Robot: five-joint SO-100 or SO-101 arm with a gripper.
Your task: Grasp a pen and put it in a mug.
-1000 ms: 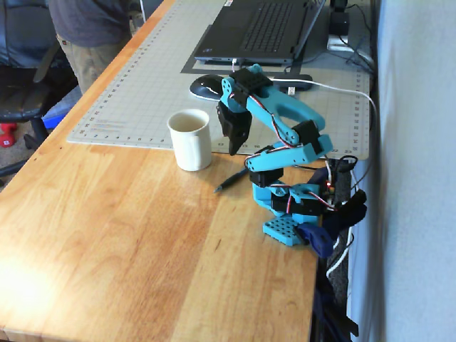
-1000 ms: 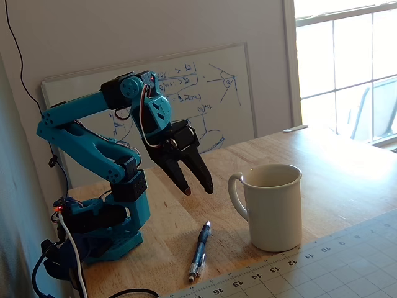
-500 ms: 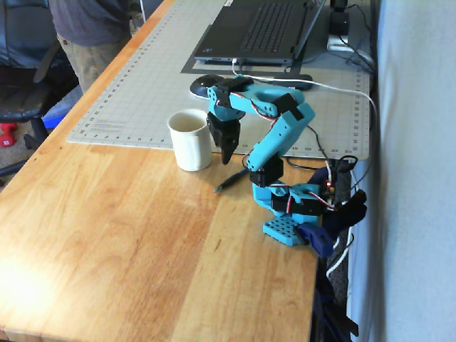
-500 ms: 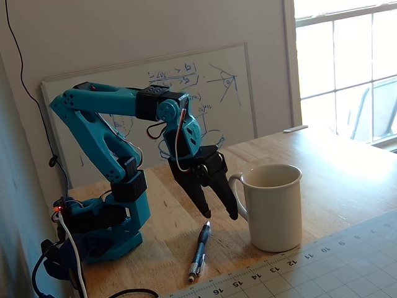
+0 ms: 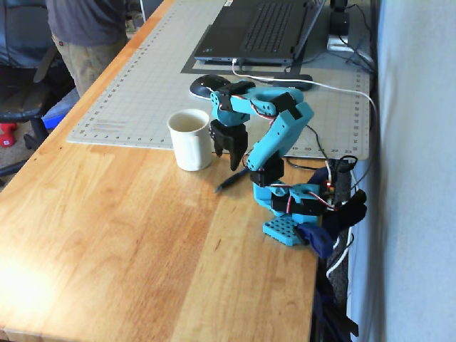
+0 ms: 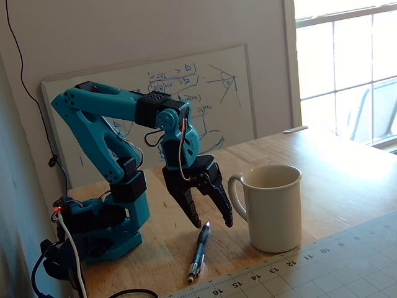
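The pen (image 5: 231, 181) lies flat on the wooden table, just right of the mug; it also shows in a fixed view (image 6: 199, 251), lying below the fingers. The cream-white mug (image 5: 190, 140) stands upright on the wood at the mat's edge, and in a fixed view (image 6: 271, 207) its handle faces the arm. My gripper (image 5: 226, 154) points down, open and empty, hovering just above the pen's upper end and beside the mug; it also shows in a fixed view (image 6: 212, 221), with the jaws spread apart.
A grey cutting mat (image 5: 157, 85) covers the table's far part, with a laptop (image 5: 260, 32) and a black mouse (image 5: 206, 85) on it. The arm's blue base (image 5: 292, 214) is clamped at the right edge. A person (image 5: 85, 35) stands far left. A whiteboard (image 6: 205, 93) leans behind.
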